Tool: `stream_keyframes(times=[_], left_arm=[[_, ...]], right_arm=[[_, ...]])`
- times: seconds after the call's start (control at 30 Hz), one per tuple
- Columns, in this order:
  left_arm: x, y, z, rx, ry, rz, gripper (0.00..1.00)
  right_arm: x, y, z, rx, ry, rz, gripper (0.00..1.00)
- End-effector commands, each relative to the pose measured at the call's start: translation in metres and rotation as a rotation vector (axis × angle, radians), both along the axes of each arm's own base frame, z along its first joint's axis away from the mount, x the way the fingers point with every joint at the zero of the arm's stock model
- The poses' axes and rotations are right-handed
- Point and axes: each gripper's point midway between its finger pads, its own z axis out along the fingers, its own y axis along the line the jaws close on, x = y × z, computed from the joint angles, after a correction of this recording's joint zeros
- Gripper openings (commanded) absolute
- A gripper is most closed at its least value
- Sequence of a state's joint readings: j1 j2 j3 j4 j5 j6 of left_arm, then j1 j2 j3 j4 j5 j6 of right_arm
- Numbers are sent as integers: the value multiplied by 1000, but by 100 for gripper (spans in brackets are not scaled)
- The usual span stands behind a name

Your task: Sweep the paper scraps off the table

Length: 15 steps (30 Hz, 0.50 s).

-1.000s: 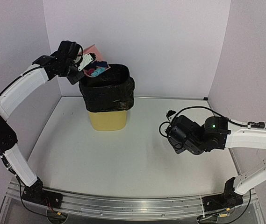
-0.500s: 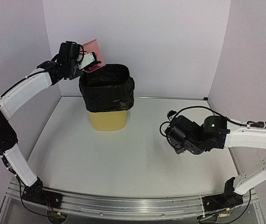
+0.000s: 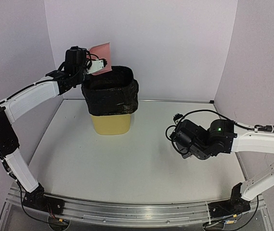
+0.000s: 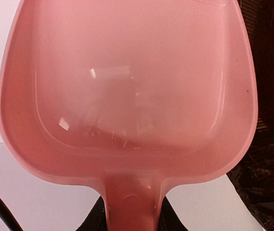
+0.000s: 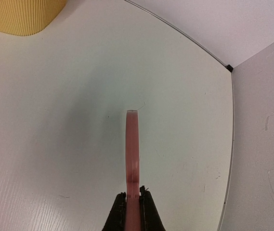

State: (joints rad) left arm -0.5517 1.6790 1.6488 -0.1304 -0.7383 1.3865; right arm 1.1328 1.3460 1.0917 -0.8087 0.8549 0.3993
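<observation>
The left gripper's (image 4: pixel 131 219) dark fingers pinch the handle of a pink plastic dustpan (image 4: pixel 127 96), raised at a tilt above the rear-left rim of a yellow bin lined with a black bag (image 3: pixel 110 94). The bin's dark inside hides the paper scraps. The right gripper (image 5: pixel 133 199) clamps a thin pink strip (image 5: pixel 132 144), seen edge-on, probably a brush handle, held above the white table (image 5: pixel 55 120).
</observation>
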Motion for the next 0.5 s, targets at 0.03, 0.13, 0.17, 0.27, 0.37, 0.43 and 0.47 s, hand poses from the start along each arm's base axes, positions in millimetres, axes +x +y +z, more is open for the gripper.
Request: stream_keyframes(times=[0.03, 0.13, 0.17, 0.27, 0.37, 0.43, 0.47], left_arm=[[1, -2, 42, -60, -95, 11, 0], [-1, -10, 45, -156, -54, -16, 0], [-3, -16, 49, -218, -37, -42, 0], [-19, -34, 59, -436, 61, -148, 0], [-47, -62, 65, -671, 199, -309, 0], [-66, -74, 71, -828, 261, -379, 0], [-78, -81, 71, -901, 308, -422, 0]], right_arm=[[1, -10, 10, 4, -43, -27, 0], [0, -12, 9, 9, -44, -32, 0], [0, -13, 10, 13, -45, -33, 0], [0, -15, 13, 25, -56, -43, 0], [1, -16, 17, 33, -69, -50, 0], [2, -16, 19, 38, -74, -53, 0], [2, -15, 21, 40, -79, -54, 0]])
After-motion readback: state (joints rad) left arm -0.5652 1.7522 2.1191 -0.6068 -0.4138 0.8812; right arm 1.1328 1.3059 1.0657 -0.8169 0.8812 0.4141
